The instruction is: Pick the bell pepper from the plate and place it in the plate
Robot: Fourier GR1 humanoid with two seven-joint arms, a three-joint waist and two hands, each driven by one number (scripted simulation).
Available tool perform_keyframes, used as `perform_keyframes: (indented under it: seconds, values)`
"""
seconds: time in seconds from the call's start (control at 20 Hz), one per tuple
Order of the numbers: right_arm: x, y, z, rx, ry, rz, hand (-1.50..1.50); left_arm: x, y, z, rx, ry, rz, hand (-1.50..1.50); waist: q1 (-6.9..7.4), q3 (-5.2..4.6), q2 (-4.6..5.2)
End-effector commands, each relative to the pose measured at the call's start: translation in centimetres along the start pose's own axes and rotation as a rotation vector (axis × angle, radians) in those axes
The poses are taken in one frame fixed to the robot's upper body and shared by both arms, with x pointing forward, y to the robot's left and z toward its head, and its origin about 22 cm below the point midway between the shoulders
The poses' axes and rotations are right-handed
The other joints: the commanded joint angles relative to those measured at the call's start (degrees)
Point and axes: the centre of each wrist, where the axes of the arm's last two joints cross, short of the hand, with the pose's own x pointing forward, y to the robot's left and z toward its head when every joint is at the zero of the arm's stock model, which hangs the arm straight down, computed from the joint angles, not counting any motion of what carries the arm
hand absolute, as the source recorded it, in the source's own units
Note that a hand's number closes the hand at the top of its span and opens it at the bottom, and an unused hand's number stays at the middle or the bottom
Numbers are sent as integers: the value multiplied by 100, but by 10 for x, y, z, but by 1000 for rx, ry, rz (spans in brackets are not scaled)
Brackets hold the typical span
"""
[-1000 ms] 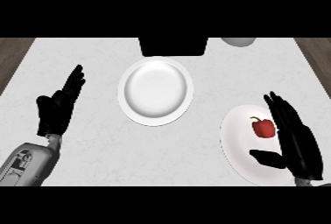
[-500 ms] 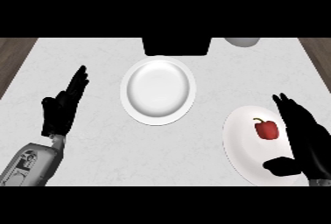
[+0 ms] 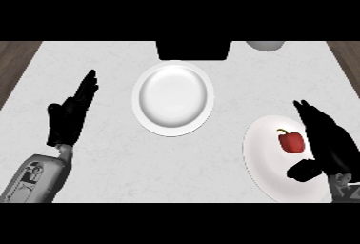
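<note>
A red bell pepper (image 3: 291, 141) with a green stem lies on the white plate (image 3: 265, 164) at the right. My right hand (image 3: 327, 143) is open just right of the pepper, fingers straight and pointing away, thumb low over the plate's near part, not touching the pepper. A second white plate (image 3: 173, 98) sits bare at the middle of the counter. My left hand (image 3: 70, 116) rests open at the left, fingers up.
A black block (image 3: 193, 49) stands at the counter's far edge behind the middle plate. A grey round object (image 3: 265, 45) shows partly at the far right. Brown floor borders the counter at both far corners.
The whole view has shifted a little: plates and left hand sit slightly right. My right hand has drifted right, its thumb still over the plate.
</note>
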Motion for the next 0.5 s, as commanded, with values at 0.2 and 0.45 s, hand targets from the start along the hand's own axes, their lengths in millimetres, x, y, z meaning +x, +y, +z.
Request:
perform_keyframes:
  seconds: [0.2,0.45]
  values:
    - [-12,37,-30,80,53,57,-150,-1,-4,8,5,-2,-2,0,15,2,-1]
    - [-32,56,-49,115,73,75,-150,1,-4,0,2,-7,-4,0,14,2,5]
